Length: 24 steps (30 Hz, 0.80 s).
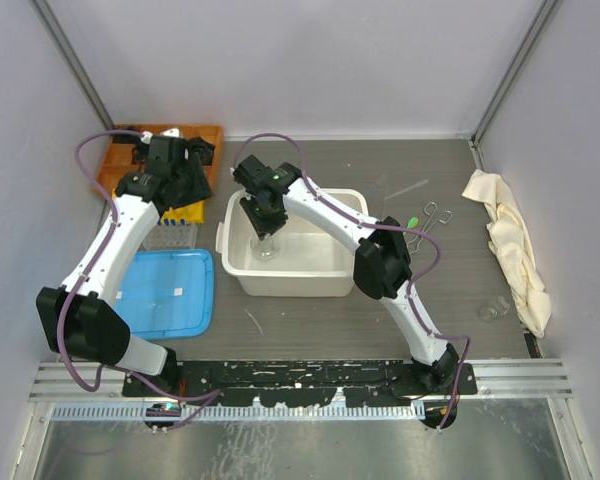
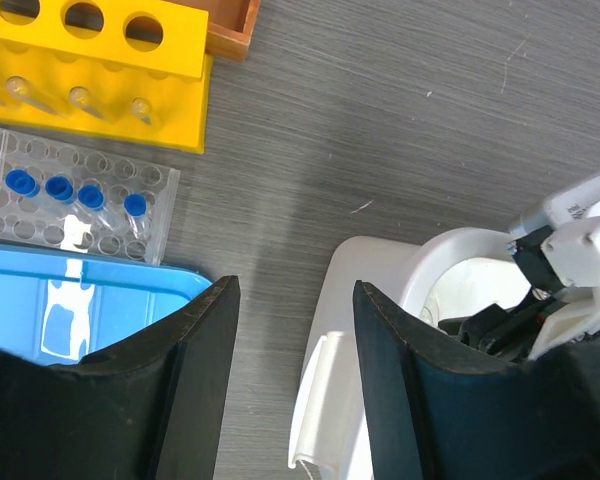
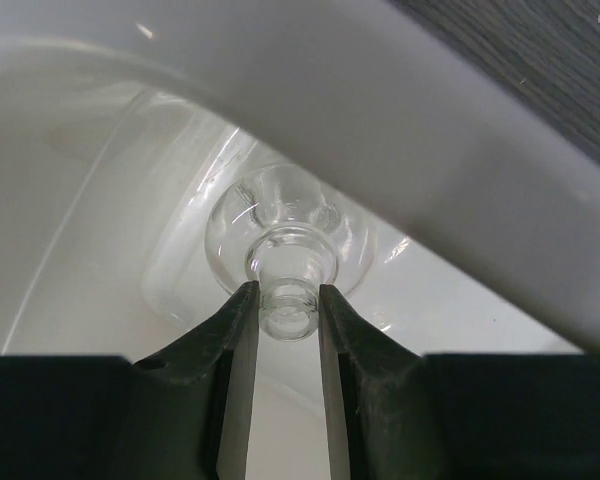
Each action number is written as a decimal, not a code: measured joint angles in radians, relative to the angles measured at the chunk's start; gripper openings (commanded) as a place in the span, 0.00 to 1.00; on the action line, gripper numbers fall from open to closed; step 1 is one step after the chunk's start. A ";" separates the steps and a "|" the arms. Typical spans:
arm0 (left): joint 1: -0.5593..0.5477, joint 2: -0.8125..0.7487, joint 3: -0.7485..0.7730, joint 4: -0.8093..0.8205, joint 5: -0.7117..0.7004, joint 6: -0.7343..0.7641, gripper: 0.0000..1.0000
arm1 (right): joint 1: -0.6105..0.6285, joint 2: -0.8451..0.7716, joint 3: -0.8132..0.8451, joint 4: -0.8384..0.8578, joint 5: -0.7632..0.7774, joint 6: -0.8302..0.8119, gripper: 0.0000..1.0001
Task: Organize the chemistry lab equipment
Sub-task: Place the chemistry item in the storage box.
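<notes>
A clear glass flask (image 3: 285, 235) stands inside the white tub (image 1: 292, 276), and my right gripper (image 3: 287, 310) is shut on its neck. From above, the right gripper (image 1: 263, 222) reaches down into the tub's left part over the flask (image 1: 267, 247). My left gripper (image 2: 295, 300) is open with nothing between its fingers. It hovers over bare table between the blue tray (image 2: 70, 300) and the tub's corner (image 2: 375, 265). The yellow holed rack (image 2: 100, 60) holds tubes. Tiny blue caps (image 2: 58, 187) sit in a clear rack (image 2: 75, 205). Metal forceps (image 1: 437, 215) and a green spoon (image 1: 412, 223) lie right of the tub.
An orange tray (image 1: 115, 165) of black parts sits at the back left, partly behind my left arm. A cream cloth (image 1: 510, 250) lies crumpled along the right wall, with a small clear glass piece (image 1: 495, 310) beside it. The blue tray (image 1: 170, 295) lies at the front left.
</notes>
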 measured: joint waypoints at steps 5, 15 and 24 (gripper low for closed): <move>0.002 -0.002 -0.012 -0.002 -0.003 0.000 0.51 | 0.001 0.000 0.005 0.002 0.002 -0.002 0.01; 0.002 -0.002 -0.017 -0.004 -0.002 0.000 0.51 | 0.002 0.000 0.005 0.001 0.004 -0.003 0.07; 0.002 -0.002 -0.021 -0.004 0.003 0.000 0.51 | 0.002 0.000 0.005 0.001 0.003 -0.003 0.19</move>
